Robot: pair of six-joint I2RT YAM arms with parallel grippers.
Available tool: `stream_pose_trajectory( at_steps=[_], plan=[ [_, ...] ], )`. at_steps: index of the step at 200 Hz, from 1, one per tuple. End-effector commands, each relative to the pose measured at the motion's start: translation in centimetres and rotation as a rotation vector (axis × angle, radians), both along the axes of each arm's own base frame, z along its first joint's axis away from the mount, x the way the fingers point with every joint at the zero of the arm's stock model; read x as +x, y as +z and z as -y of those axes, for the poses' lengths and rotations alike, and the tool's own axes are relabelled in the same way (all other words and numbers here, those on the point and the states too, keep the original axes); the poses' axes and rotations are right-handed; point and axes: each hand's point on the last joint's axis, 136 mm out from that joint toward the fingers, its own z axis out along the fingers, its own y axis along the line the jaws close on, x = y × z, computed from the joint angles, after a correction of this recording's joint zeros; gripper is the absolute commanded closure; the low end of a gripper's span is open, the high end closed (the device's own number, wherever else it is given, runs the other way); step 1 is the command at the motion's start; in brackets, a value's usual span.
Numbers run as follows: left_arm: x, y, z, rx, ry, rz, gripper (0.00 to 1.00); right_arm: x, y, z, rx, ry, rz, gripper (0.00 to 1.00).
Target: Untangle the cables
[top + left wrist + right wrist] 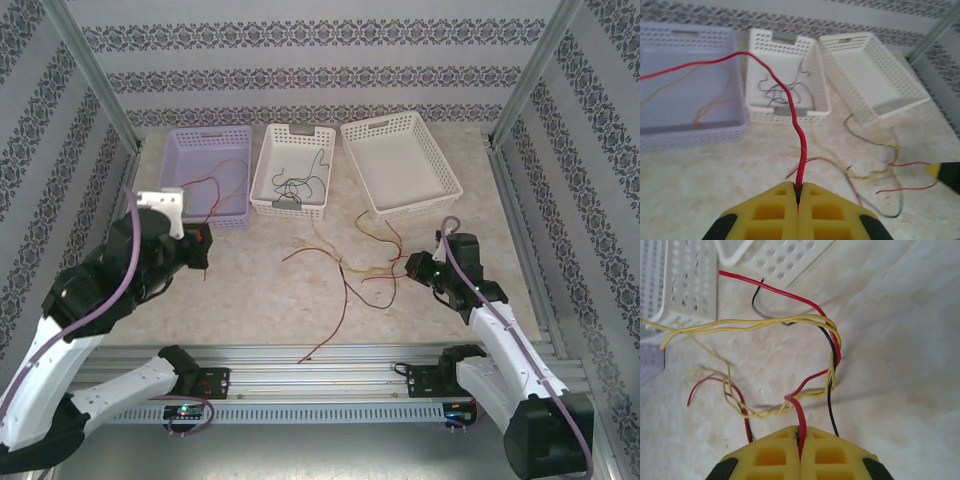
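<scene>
Lying in a loose knot on the middle of the table (250,295), just on the near side of the baskets, the cables (355,268) are red, yellow and black strands crossing over each other. One red cable (800,170) is pinched tight in the left gripper (798,189). It rises from the closed fingers and bends far and left over the purple basket (742,122), which has thin yellow strands inside. It looks like this one is pulled free and held high so it can drop in a basket. The middle white basket (790,111) has dark strands in it, and the right white basket (445,190) sits beside it. The right gripper (800,431) is clamped on a red strand (801,417) at the right edge of the knot, where yellow ones twist round it and a black one runs just beside. That grip probably pins the knot down, or readies the next pull. The left arm (90,290) is bent and lifted, reaching far and left to the purple basket's near right corner. The right arm (500,335) stretches low toward the middle, fingers close to the table.
</scene>
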Motion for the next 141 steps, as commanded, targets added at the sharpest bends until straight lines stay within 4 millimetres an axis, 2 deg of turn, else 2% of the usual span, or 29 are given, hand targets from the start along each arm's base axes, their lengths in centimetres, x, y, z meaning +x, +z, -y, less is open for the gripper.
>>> stream_pose_trajectory(
  at_steps=[1,43,66,110,141],
  plan=[
    [2.6,4.3,3.9,-0.064,-0.121,0.105,1.00,-0.2,-0.6,-0.5,-0.017,0.010,0.024,1.00],
    [8.4,7.4,11.6,-0.124,-0.284,0.114,1.00,-0.9,-0.2,-1.3,-0.019,0.039,0.071,1.00],
    [12.2,7.5,16.0,-0.161,-0.353,0.109,1.00,-1.4,1.0,-1.6,0.001,0.051,0.136,1.00],
    [19.8,6.2,23.3,-0.243,-0.412,0.114,1.00,-2.8,3.8,-1.9,0.035,0.089,0.243,1.00],
    [24.1,3.8,28.3,-0.321,-0.432,0.097,1.00,-3.8,4.6,-2.1,0.052,0.106,0.254,1.00]
  ],
)
